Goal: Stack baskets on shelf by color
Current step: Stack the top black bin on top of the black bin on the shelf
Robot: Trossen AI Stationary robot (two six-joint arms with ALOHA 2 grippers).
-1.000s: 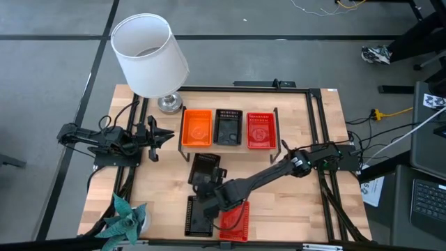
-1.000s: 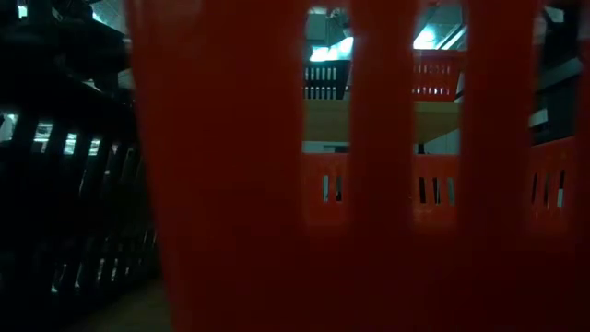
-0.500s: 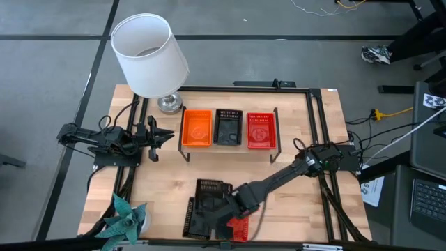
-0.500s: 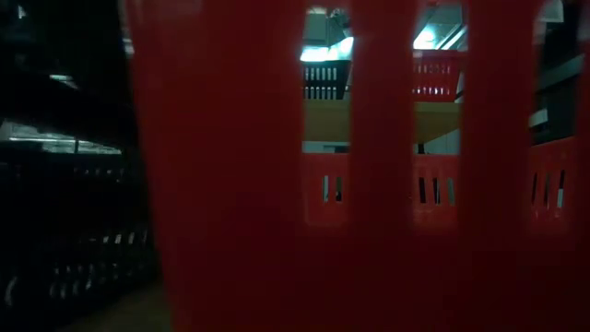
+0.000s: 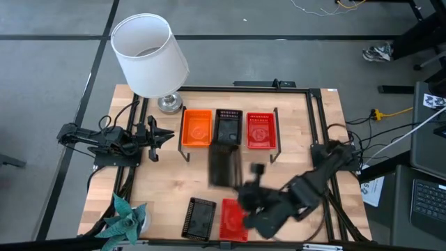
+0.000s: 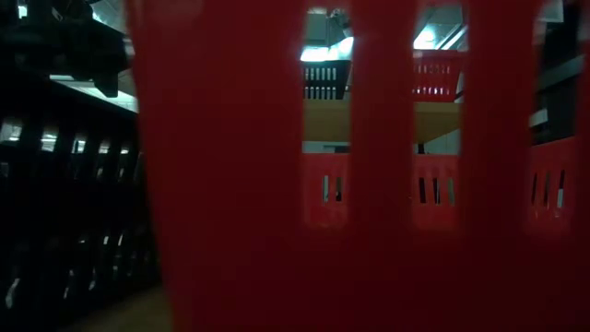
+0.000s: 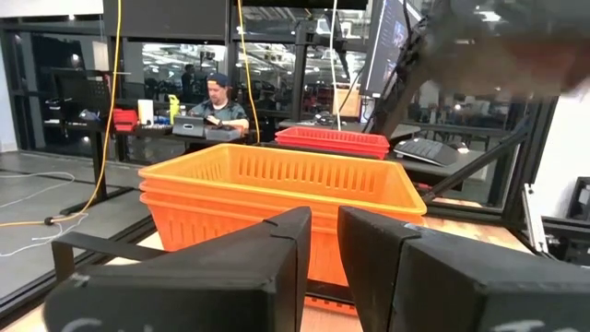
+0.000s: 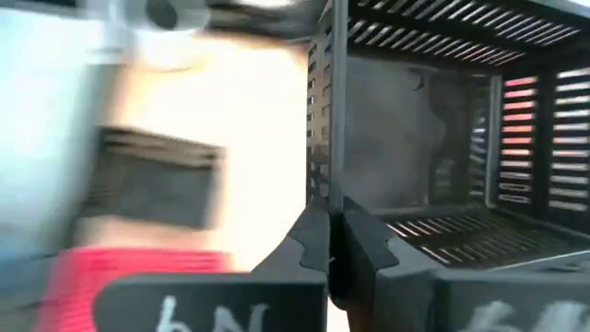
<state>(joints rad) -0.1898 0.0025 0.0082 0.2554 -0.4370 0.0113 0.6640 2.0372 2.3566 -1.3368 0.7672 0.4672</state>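
We see the right gripper with its jaws pinched together on the thin wall of a black basket, which from above is a blurred dark shape in front of the shelf, between it and the baskets at the near edge of the table. The right arm itself is smeared by motion, so we cannot place its gripper sharply in the overhead view.

On the shelf sit an orange basket, a second black basket and a red basket, side by side. How many are stacked in each pile we cannot tell from above; the left wrist view shows at least two orange ones nested. Near the table's front edge lie another black basket and a red one, just beside each other.

The left gripper waits to the left of the shelf, near the orange pile, its jaws slightly apart with nothing between them.

The low view is almost wholly blocked by the red basket's wall close to the lens; only slivers of the shelf show through its slots. A lamp stands at the table's back left, a plant at its front left, partly cut off.
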